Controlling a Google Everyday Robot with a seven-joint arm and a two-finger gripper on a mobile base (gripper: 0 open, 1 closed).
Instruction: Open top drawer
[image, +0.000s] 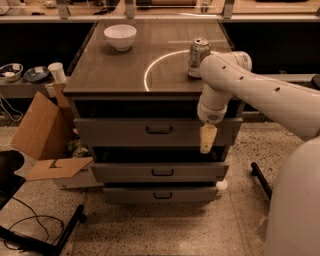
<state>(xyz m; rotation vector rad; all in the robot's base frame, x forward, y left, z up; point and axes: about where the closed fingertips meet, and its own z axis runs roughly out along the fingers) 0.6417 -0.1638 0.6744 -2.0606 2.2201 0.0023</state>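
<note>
The top drawer (120, 131) is the widest grey front of the cabinet, just under the countertop, with a small dark bar handle (159, 130) at its middle. A dark gap runs above it. My gripper (207, 138) hangs down from the white arm (250, 92) in front of the drawer's right part, well to the right of the handle. Its cream fingers (207, 140) point down and overlap the drawer's lower edge.
Two narrower drawer fronts (162, 172) sit below. On the countertop stand a white bowl (120, 36) at the back left and a metal can (198, 56) at the right. An open cardboard box (45, 135) stands left of the cabinet. A black stand leg (262, 180) lies on the floor at the right.
</note>
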